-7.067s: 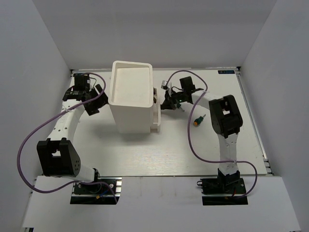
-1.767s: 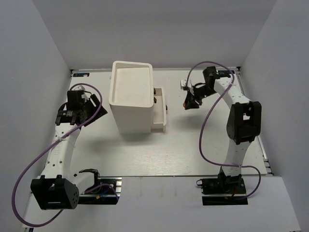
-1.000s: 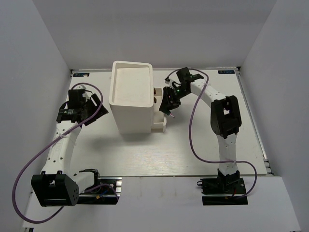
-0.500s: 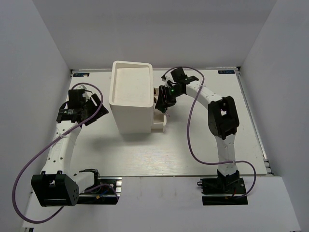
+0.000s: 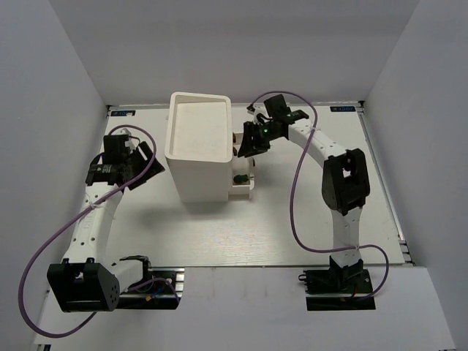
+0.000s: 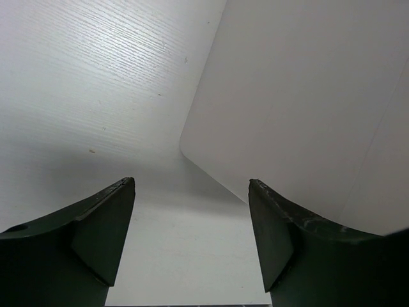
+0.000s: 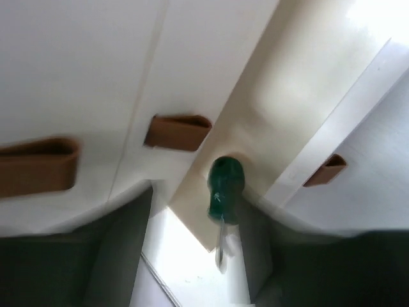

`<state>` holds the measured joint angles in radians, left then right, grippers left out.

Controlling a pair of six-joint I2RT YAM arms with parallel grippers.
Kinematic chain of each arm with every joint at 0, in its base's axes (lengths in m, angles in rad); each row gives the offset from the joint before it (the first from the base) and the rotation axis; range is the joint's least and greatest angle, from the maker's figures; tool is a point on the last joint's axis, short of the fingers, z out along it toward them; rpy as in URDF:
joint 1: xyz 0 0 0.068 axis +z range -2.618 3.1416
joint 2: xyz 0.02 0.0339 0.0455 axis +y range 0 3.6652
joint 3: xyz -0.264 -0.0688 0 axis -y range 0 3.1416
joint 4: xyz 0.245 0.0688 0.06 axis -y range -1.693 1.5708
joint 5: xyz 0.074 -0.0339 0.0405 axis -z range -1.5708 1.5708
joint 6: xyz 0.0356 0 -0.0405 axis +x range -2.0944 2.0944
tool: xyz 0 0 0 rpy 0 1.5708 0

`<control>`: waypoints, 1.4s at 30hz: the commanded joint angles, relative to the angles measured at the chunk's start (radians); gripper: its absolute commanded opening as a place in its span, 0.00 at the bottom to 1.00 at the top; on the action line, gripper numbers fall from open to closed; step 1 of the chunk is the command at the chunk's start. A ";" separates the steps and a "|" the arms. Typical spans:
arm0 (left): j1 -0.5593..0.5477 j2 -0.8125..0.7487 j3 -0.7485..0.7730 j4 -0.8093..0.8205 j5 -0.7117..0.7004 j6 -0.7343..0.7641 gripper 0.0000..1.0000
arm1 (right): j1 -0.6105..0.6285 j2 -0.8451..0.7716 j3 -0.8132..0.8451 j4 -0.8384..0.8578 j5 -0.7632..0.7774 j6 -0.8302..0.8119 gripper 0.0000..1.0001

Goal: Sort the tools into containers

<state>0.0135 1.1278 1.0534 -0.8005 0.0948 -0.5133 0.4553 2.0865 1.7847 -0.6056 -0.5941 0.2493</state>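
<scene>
The tall white bin (image 5: 197, 146) stands at the back middle, with the smaller narrow white bin (image 5: 248, 189) against its right side. My right gripper (image 5: 248, 142) hangs open just above the narrow bin. A green stubby screwdriver (image 5: 238, 179) lies inside that bin, free of the fingers. In the right wrist view it (image 7: 225, 188) rests on the bin floor beyond my open gripper (image 7: 199, 204), shaft towards the camera. My left gripper (image 5: 148, 157) is open and empty, left of the tall bin. The left wrist view shows my gripper (image 6: 192, 185) facing the bin's corner (image 6: 287, 96). The other tools are out of view.
Brown tabs (image 7: 177, 131) sit on the bin walls in the right wrist view. White enclosure walls surround the white table (image 5: 307, 212). Purple cables loop from both arms.
My right gripper carried the green screwdriver from the right over to the narrow bin and let it go; it now lies in the bin. The left arm has barely moved in the last second.
</scene>
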 commanded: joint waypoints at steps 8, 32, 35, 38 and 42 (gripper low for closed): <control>0.002 0.062 0.036 0.084 0.016 0.025 0.44 | -0.069 -0.082 0.002 -0.077 0.329 -0.275 0.00; -0.018 0.357 0.074 0.297 0.428 0.116 0.63 | 0.029 0.222 0.232 -0.014 -0.226 -0.263 0.00; -0.018 0.369 0.085 0.288 0.405 0.116 0.63 | 0.040 0.234 0.231 0.003 -0.237 -0.225 0.00; -0.018 0.378 0.097 0.242 0.341 0.116 0.65 | 0.042 0.221 0.220 0.004 -0.220 -0.220 0.00; 0.017 0.348 0.171 0.083 0.053 0.027 0.83 | 0.029 0.150 0.136 -0.003 -0.020 -0.245 0.08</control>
<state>0.0227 1.5112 1.1519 -0.6125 0.3046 -0.4198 0.4591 2.3344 1.9755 -0.6769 -0.6666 -0.0097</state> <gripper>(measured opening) 0.789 0.037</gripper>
